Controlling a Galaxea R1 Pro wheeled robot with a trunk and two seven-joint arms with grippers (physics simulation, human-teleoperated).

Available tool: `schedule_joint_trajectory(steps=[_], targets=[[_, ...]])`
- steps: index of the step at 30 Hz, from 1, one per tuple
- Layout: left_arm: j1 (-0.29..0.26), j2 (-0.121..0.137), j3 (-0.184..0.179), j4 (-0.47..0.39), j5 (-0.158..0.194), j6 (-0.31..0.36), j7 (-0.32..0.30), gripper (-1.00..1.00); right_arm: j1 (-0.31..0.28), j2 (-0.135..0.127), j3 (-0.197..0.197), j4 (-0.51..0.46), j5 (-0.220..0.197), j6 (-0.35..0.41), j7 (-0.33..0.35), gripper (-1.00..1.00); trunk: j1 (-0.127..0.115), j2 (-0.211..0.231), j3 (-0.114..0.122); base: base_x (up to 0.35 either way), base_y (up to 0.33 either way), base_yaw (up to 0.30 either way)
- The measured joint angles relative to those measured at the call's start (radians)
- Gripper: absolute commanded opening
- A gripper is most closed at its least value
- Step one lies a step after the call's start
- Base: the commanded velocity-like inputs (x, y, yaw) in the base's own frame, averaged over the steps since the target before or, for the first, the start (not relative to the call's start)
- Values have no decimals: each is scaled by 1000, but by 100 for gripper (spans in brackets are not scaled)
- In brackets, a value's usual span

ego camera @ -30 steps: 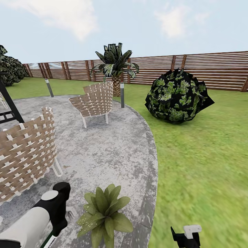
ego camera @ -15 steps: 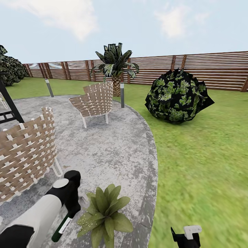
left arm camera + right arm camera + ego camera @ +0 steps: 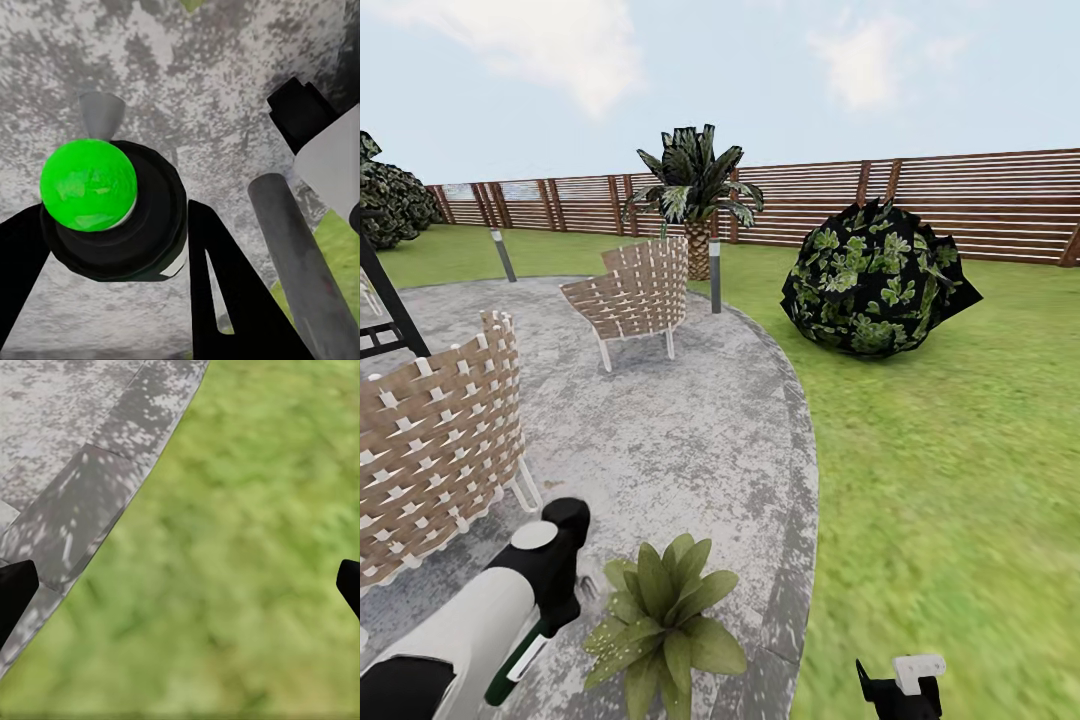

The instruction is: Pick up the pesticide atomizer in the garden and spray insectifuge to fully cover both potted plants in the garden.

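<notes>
Left gripper (image 3: pixel 555 600) is clamped on the pesticide atomizer (image 3: pixel 520 655) and has pulled back a touch from the potted plant (image 3: pixel 665 620) just beside it — likely mid-spray, coverage unconfirmed. Right gripper (image 3: pixel 180 585) idles wide over the lawn (image 3: pixel 247 585), holding nothing.

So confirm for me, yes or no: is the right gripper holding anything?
No: in the right wrist view the right gripper has its jaws spread wide apart, with nothing but grass and paving between them.
</notes>
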Motion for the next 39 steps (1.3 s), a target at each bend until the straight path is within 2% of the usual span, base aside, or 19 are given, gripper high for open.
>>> schedule_joint_trajectory(steps=[4,5,9,13,18,27,30,32,34,39], targets=[[6,2,1,24,0,0,9,-100,0,0,0,0,0,0,0,100,0,0,0,0,0,0],[6,1,2,46,0,0,18,-100,0,0,0,0,0,0,0,100,0,0,0,0,0,0],[5,-8,11,46,7,3,59,-100,0,0,0,0,0,0,0,100,0,0,0,0,0,0],[-1,-13,8,40,4,41,73,-100,1,0,0,0,0,0,2,100,0,0,0,0,0,0],[2,-8,14,55,11,47,143,-100,2,0,1,0,1,0,3,100,0,0,0,0,0,0],[7,-9,17,55,38,47,150,-100,2,0,1,0,2,0,2,100,0,0,0,0,0,0],[30,-7,16,57,57,48,161,-100,3,0,1,-1,1,0,1,100,0,0,0,0,0,0],[46,-6,16,57,105,47,217,-100,3,0,1,-1,0,0,2,100,0,0,0,0,0,0],[47,-7,15,57,136,47,229,-100,3,0,1,-2,0,0,3,100,0,0,0,0,0,0],[49,7,15,59,147,46,233,-100,2,0,1,-1,0,0,3,100,0,0,0,0,0,77]])
